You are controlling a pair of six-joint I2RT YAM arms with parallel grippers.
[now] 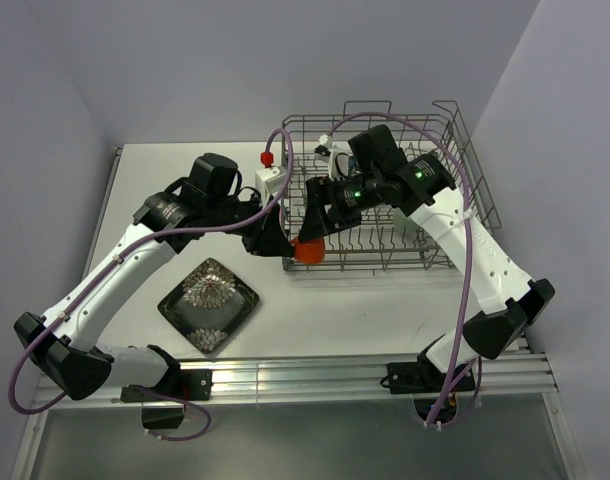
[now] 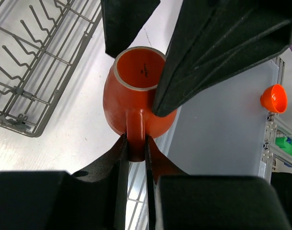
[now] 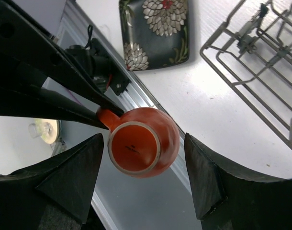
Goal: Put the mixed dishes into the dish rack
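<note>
- Handover in mid-air, just off the near-left corner of the dish rack (image 1: 455,150); the small orange cup (image 2: 139,91) hangs above the table (image 1: 375,310), outside the wires
- Left gripper (image 2: 135,143) is clenched on the cup's handle, one finger either side; the cup's base faces its wrist camera
- Right gripper (image 3: 143,143) comes in from the rack side with its jaws spread wide, straddling the round body; a sliver of background shows on each flank, so it looks like no contact, though from this angle I can't be sure
- Dark square plate (image 1: 208,305) lies flat on the table, well apart from the rack and not loaded
- Step in hand, as I read it: passing the cup from left to right so the right arm can rack it
- Next move calls for the right jaws to pinch the body squarely; then the left lets go of the handle; release too early and that rounded glaze could slip
</note>
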